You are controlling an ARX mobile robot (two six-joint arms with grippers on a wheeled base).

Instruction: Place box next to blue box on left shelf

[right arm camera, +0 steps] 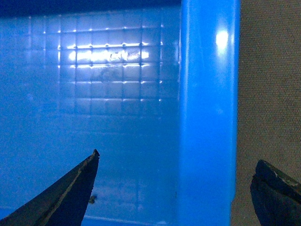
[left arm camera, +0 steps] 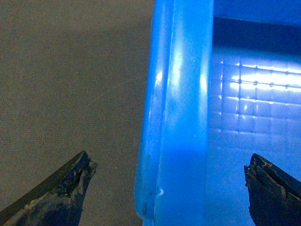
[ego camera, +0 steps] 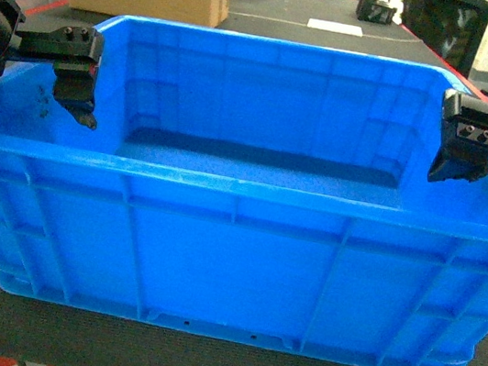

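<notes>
Box (ego camera: 231, 265) corners cropped; end effector (ego camera: 78, 87) fingertips behind rim

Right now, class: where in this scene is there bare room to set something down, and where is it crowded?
The box floor is bare between its four walls. Dark surface lies bare outside the left end wall and the right end wall. Crowded: both end rims, straddled by the open left gripper and right gripper.
</notes>
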